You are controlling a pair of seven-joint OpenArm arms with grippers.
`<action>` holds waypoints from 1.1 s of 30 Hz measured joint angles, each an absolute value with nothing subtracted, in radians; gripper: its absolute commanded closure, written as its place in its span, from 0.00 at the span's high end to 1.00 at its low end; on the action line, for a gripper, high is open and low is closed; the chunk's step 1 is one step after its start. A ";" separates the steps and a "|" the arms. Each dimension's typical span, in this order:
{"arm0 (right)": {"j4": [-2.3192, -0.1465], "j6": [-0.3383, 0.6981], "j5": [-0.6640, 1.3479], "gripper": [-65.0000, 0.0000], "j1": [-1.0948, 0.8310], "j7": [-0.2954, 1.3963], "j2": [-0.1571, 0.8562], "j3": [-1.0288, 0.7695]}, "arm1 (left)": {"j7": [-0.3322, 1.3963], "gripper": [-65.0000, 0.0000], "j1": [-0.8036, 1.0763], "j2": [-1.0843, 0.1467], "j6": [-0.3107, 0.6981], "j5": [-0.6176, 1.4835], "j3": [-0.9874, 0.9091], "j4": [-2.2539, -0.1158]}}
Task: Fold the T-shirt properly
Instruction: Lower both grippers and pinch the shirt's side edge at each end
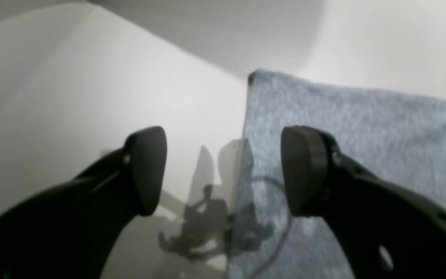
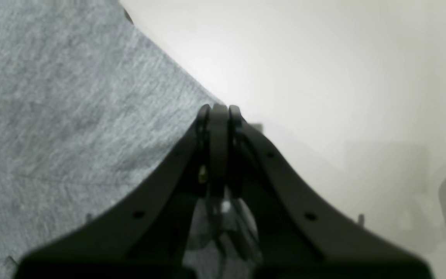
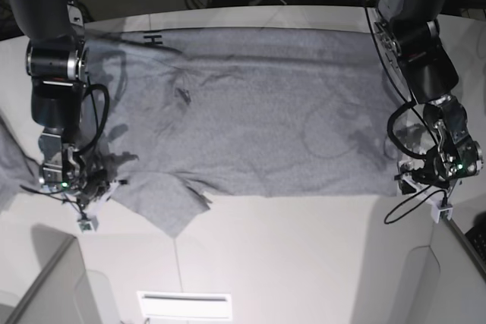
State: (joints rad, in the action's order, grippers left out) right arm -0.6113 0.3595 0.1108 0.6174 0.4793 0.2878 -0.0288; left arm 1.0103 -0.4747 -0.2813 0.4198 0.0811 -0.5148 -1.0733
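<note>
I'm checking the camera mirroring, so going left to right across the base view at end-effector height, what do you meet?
Right end effector → T-shirt → left end effector.

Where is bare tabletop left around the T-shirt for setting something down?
Free: the white table strip in front of the T-shirt's near edge, between the left gripper and right gripper. Crowded: the shirt covers the middle and back, and both arms occupy its side edges.
</note>
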 measured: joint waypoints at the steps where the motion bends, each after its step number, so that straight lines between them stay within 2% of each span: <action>1: -0.611 0.360 0.112 0.00 0.617 0.479 0.288 -0.029 | 0.991 0.68 -0.496 -0.286 0.419 0.080 -0.516 -1.026; 6: -0.611 0.360 0.114 0.00 0.617 0.475 0.285 -0.029 | 0.847 0.68 -0.583 -0.309 0.420 0.084 -0.502 -0.819; 11: -0.611 0.359 0.112 0.00 0.618 0.475 0.286 -0.029 | 0.707 0.68 -0.616 -0.338 0.419 0.078 -0.393 -0.675; 20: -0.611 0.360 0.108 0.00 0.617 0.476 0.287 -0.029 | 0.558 0.68 -0.694 -0.335 0.419 0.080 -0.374 -0.461; 25: -0.611 0.360 0.107 0.00 0.617 0.476 0.286 -0.029 | 0.454 0.69 -0.693 -0.334 0.374 0.084 -0.372 -0.416; 33: -0.611 0.360 0.107 0.00 0.617 0.476 0.286 -0.029 | 0.426 0.67 -0.669 -0.334 0.374 0.096 -0.372 -0.424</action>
State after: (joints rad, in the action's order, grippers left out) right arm -0.6113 0.3595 0.1074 0.6170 0.4755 0.2855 -0.0288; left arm 0.4255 -0.6689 -0.3336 0.3737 0.0956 -0.3717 -0.4240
